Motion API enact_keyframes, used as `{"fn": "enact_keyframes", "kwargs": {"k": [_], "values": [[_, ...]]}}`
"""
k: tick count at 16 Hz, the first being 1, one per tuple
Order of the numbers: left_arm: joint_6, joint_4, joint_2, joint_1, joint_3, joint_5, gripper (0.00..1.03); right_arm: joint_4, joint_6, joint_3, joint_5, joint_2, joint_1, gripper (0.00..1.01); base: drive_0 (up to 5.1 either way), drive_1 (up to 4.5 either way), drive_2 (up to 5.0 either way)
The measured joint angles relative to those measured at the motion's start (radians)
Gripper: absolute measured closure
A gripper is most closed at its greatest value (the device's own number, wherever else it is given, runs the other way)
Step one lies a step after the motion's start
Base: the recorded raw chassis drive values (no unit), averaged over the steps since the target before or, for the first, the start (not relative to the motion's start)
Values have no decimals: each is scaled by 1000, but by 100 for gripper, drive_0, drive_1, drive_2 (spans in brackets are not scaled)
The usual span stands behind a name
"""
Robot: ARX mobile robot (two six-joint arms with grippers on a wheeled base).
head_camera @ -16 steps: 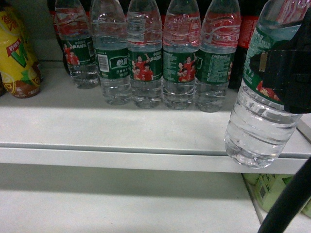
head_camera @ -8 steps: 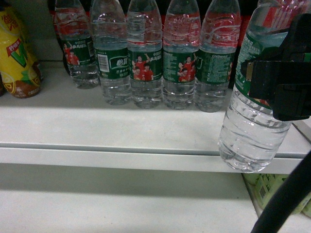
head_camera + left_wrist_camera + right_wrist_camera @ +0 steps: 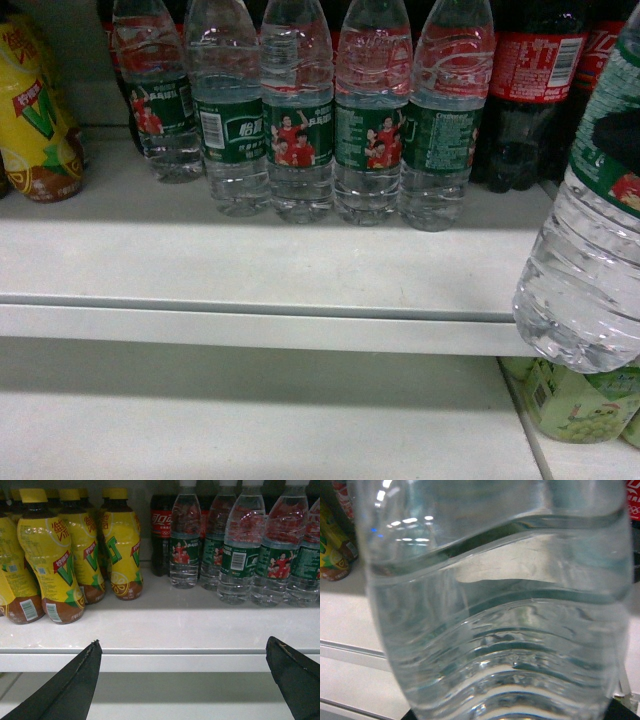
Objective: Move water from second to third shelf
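Observation:
A clear ribbed water bottle (image 3: 585,280) with a green label hangs at the right edge of the head view. Its base sits in front of the white shelf's lip (image 3: 250,328), above the lower shelf (image 3: 250,425). My right gripper (image 3: 512,712) is shut on it; the bottle (image 3: 495,630) fills the right wrist view, with only black finger corners showing at the bottom. In the head view just a dark patch over the label shows. My left gripper (image 3: 183,647) stands open and holds nothing, facing the shelf edge (image 3: 180,661).
Several more water bottles (image 3: 300,120) stand in a row on the upper shelf (image 3: 250,260). Dark cola bottles (image 3: 535,90) are behind them on the right and yellow drink bottles (image 3: 50,560) on the left. Light-green cartons (image 3: 575,400) stand on the lower shelf under the held bottle.
The held bottle has moved right and slightly down, now partly out of the head view. The black gripper has mostly left the frame, uncovering the cola bottles behind.

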Motion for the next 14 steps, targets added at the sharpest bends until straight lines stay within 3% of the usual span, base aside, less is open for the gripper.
{"fn": "enact_keyframes", "kwargs": {"k": [4, 7, 11, 14], "values": [[0, 0, 0, 0, 0, 0, 5, -88, -2, -54, 2, -146, -39, 61, 0, 0, 0], [0, 0, 0, 0, 0, 0, 5, -169, -5, -78, 7, -278, -108, 61, 0, 0, 0], [0, 0, 0, 0, 0, 0, 5, -248, -41, -93, 5, -371, -182, 61, 0, 0, 0], [0, 0, 0, 0, 0, 0, 5, -298, -49, -93, 1, -425, -188, 61, 0, 0, 0]]}}
